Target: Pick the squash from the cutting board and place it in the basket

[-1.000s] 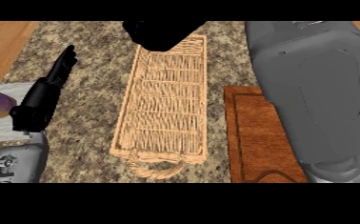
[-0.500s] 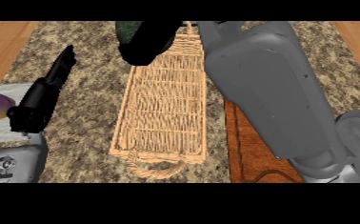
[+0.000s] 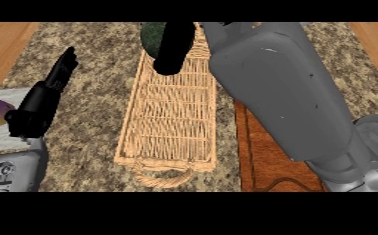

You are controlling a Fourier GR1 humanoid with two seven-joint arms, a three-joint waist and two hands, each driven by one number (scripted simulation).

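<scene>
Black fingers (image 3: pixel 174 49) of the right hand (image 3: pixel 176 41) curl down around a dark green squash (image 3: pixel 153 36), of which only a rounded sliver shows at the hand's left side; the rest is hidden behind the hand. The hand carries the squash over the far end of the woven basket (image 3: pixel 171 124), apparently so that it can be set down inside the rim rather than on the stone top. Whether the squash already touches the weave cannot be told from above.

The grey right forearm (image 3: pixel 288 89) slants in from the lower right, crossing over the wooden cutting board (image 3: pixel 262 164), which lies just beside the basket's right edge and shows no squash on its visible part. The basket lies lengthwise down the middle of the bench (image 3: pixel 96 54), its rope handle toward the near edge; most of its floor, from the hand to that handle, is bare and gives ample room for the drop.

The left hand (image 3: pixel 48 96) rests near the bench's left edge, fingers straight and pointing away, holding nothing, well apart from the basket. A purple and white thing (image 3: pixel 9 116) shows partly at the left edge.
</scene>
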